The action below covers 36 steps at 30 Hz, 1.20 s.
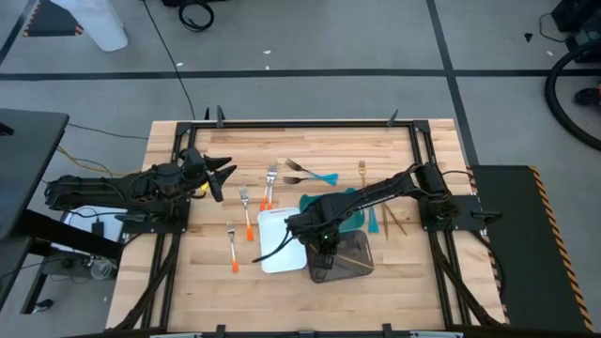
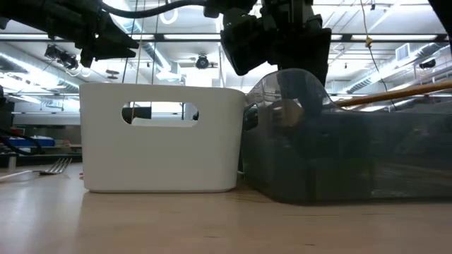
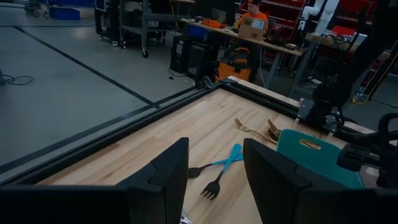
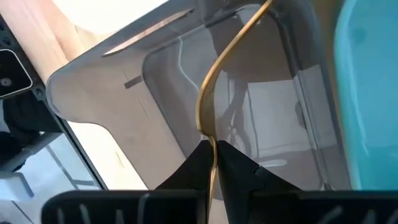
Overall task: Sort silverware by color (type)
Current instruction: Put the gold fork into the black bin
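A: From above, what does the overhead camera give that the others miss?

B: The whole spread. The white tray (image 1: 279, 240), the teal tray (image 1: 349, 214) and the grey tray (image 1: 349, 258) sit together mid-table, grey on the near right. Orange-handled forks (image 1: 246, 211) lie left of the trays, blue-handled forks (image 1: 310, 173) on the far side, and loose gold utensils (image 1: 387, 221) lie right of the teal tray.

A: And the right tool?

B: The right tool (image 1: 324, 241) hangs over the grey tray's left edge. Only its wrist camera shows the grip: the fingers are pinched nearly together on a gold utensil (image 4: 214, 87), whose curved handle reaches over the clear grey tray (image 4: 112, 87). From above that utensil is barely a thin line in the tray.

A: The low camera?

B: It shows the white tray's (image 2: 161, 137) handle slot and the grey tray (image 2: 353, 155) touching it, with a gold handle (image 2: 395, 95) slanting over the grey rim. The tool's fingers are hidden behind the tray wall there.

A: The left tool?

B: The left tool (image 1: 223, 175) hovers over the table's (image 1: 188, 272) left part, jaws partly open and holding nothing. Its wrist view looks past both fingers (image 3: 171, 168) at two blue-handled forks (image 3: 221, 168), gold pieces (image 3: 258, 129) farther off and the teal tray (image 3: 317, 155).

A: Anything unclear?

B: The gold utensil's head is cut off, so fork or spoon, I cannot tell.
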Each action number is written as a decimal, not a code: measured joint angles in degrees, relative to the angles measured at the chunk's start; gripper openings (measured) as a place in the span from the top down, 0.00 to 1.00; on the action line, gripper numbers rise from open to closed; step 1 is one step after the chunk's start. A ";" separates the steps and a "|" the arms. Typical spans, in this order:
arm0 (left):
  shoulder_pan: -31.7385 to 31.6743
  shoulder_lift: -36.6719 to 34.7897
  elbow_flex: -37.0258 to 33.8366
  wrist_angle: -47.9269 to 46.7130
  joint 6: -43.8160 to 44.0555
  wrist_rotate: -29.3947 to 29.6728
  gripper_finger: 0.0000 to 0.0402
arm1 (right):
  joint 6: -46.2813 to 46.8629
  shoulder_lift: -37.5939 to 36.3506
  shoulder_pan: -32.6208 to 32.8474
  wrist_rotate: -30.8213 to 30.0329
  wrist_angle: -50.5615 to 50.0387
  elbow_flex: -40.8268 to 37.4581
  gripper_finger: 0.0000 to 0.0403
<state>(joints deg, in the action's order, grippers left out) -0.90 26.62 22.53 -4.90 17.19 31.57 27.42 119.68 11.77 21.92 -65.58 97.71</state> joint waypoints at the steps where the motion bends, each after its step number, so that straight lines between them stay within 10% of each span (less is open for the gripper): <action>1: 0.01 -0.01 -0.01 -0.01 0.00 0.00 0.60 | 0.08 0.00 0.04 -0.15 0.00 0.00 0.92; 36: 0.01 0.00 -0.01 -0.16 0.12 -2.29 0.60 | 2.49 -2.00 -2.97 -6.49 -5.26 0.02 0.84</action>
<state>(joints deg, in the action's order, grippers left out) -0.89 26.62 22.52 -5.06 17.31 29.28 29.91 117.68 8.80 15.43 -70.84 97.73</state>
